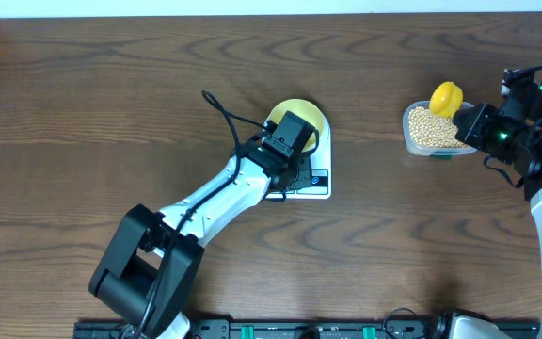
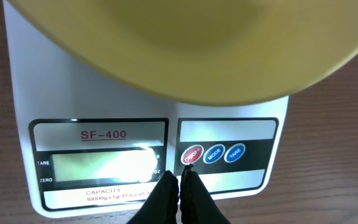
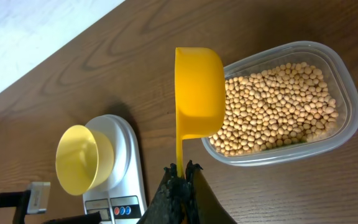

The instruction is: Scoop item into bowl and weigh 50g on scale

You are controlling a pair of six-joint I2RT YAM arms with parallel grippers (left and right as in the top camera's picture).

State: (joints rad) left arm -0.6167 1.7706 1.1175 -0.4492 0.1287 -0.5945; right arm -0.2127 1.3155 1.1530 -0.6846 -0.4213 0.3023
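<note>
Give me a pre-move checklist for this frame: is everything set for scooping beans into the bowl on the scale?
1. The bowl sits on the scale platform: ok.
2. The display is on and zeroed: cannot tell, glare hides any digits.
3. The left fingers are shut, tips just below the red button: ok; whether they touch it, cannot tell.
4. The right fingers clamp the scoop by its handle: ok.
5. The beans are in the tub, plenty left: ok.
6. The scoop is loaded: cannot tell.
</note>
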